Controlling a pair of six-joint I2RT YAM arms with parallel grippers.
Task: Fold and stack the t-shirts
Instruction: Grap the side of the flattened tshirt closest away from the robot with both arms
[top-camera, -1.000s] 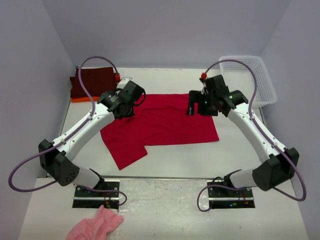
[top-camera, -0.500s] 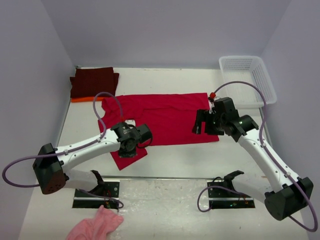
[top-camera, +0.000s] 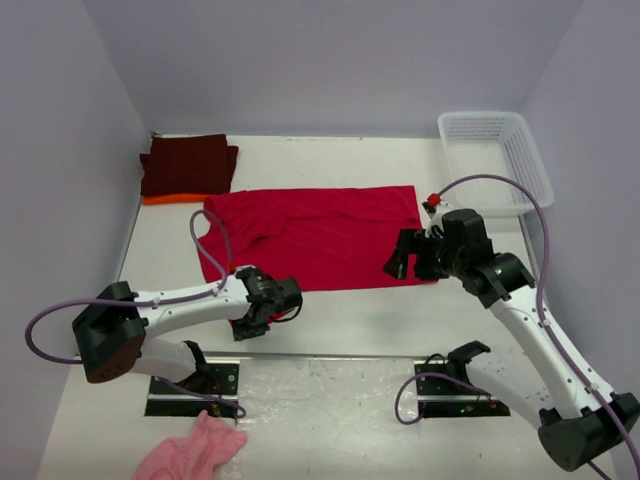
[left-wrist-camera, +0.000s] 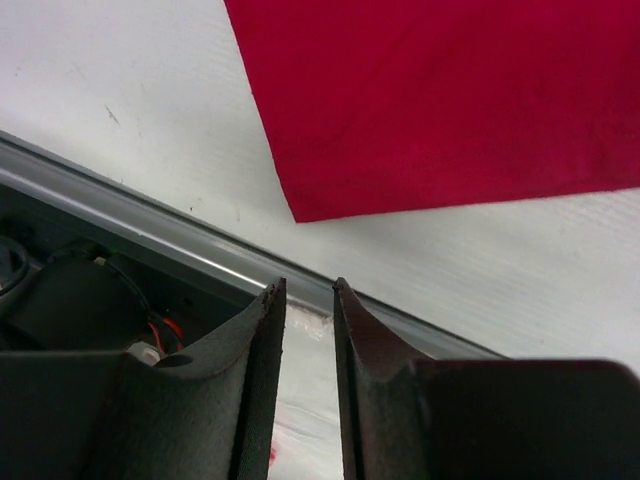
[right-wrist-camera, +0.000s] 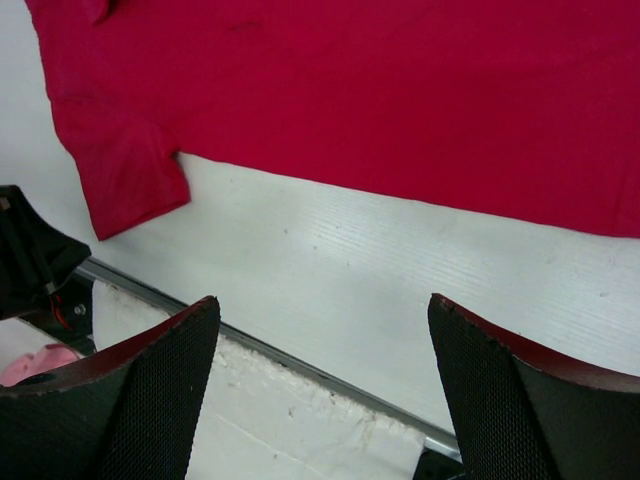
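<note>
Red t-shirt (top-camera: 320, 235) lay L-R on bench (top-camera: 350, 312), just beyond left pincer (left-wrist-camera: 307, 290) (nrly pressed together, empty) & right pincer (right-wrist-camera: 322, 305) (spread wide).

Bright, even light comes from above, and shadows are faint. All 3 views are sharp; only the fingers (left-wrist-camera: 250, 400) of the left gripper (left-wrist-camera: 303, 290) look slightly soft.

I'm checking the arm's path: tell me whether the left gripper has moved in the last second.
Yes. The left gripper has drawn back from beside the folded maroon shirt toward the near edge of the table, by the red shirt.
</note>
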